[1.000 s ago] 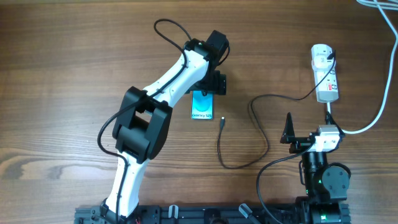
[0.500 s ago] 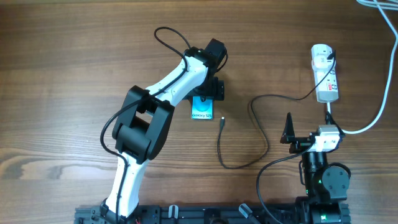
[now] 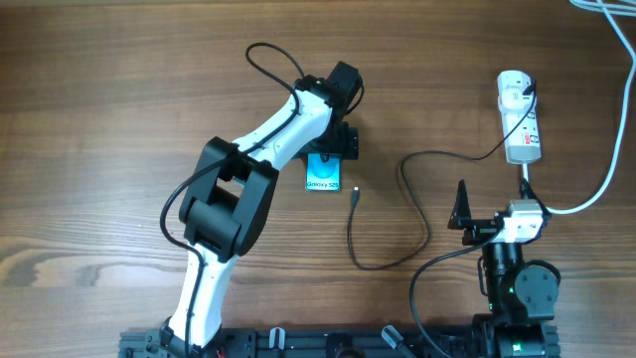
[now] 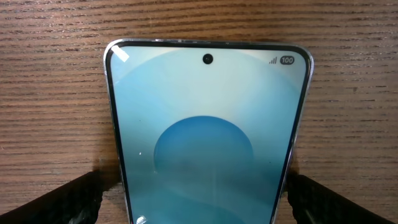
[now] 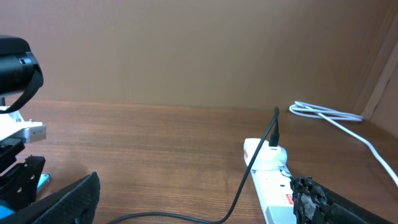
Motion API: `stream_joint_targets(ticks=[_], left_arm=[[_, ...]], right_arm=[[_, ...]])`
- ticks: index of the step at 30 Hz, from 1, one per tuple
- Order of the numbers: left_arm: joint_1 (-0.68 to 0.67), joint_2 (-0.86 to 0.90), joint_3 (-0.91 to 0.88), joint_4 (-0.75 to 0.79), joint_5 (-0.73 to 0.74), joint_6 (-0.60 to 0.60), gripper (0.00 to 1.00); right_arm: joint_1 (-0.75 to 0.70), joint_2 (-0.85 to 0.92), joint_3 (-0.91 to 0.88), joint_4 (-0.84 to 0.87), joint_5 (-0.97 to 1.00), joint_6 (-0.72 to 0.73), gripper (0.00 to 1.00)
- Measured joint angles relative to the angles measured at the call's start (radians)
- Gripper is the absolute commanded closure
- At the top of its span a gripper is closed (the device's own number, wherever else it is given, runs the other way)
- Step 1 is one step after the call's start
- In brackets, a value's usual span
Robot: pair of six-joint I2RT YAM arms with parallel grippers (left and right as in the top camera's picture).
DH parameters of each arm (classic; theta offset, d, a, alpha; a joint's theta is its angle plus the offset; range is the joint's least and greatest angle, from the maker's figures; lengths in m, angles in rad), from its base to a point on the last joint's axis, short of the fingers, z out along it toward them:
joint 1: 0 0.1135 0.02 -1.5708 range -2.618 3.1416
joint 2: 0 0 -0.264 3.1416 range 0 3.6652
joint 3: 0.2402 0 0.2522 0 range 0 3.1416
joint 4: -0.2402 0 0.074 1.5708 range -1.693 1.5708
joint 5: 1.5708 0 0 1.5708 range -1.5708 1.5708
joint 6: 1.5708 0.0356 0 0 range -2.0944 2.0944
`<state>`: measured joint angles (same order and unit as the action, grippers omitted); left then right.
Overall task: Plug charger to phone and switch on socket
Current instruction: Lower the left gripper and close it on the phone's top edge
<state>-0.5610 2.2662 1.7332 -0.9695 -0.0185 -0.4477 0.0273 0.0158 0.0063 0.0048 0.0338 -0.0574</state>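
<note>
The left gripper point(image 3: 333, 146) hangs low over the middle of the worktop, jaws spread wide and closed on nothing. In the wrist view its fingers point(image 4: 62, 200) stand one at each long edge of the phone point(image 4: 205, 124), just beside it; contact cannot be judged. The phone lies flat, screen up. Just to its right lies the charger point(image 3: 350, 234), its plug tip point(image 3: 355, 193) apart from the phone, the cable looping toward the right edge. The right gripper point(image 3: 460, 207) sits near the front right, jaws wide apart and empty. The socket point(image 3: 520, 117) lies near the far right corner.
</note>
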Motion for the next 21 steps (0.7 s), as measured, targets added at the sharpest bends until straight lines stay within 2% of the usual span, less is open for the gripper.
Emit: stream_joint_targets(ticks=[8, 15, 17, 21], left_arm=[[0.000, 0.000, 0.000, -0.001, 0.000, 0.000, 0.00], [0.000, 0.000, -0.001, -0.002, -0.004, 0.000, 0.07], [0.000, 0.000, -0.001, -0.003, -0.006, 0.000, 0.15], [0.000, 0.000, -0.001, -0.006, -0.003, -0.003, 0.21]], right_arm=[[0.000, 0.000, 0.000, 0.000, 0.000, 0.000, 0.00], [0.000, 0.000, 0.000, 0.000, 0.000, 0.000, 0.00], [0.000, 0.000, 0.000, 0.000, 0.000, 0.000, 0.00], [0.000, 0.000, 0.000, 0.000, 0.000, 0.000, 0.00]])
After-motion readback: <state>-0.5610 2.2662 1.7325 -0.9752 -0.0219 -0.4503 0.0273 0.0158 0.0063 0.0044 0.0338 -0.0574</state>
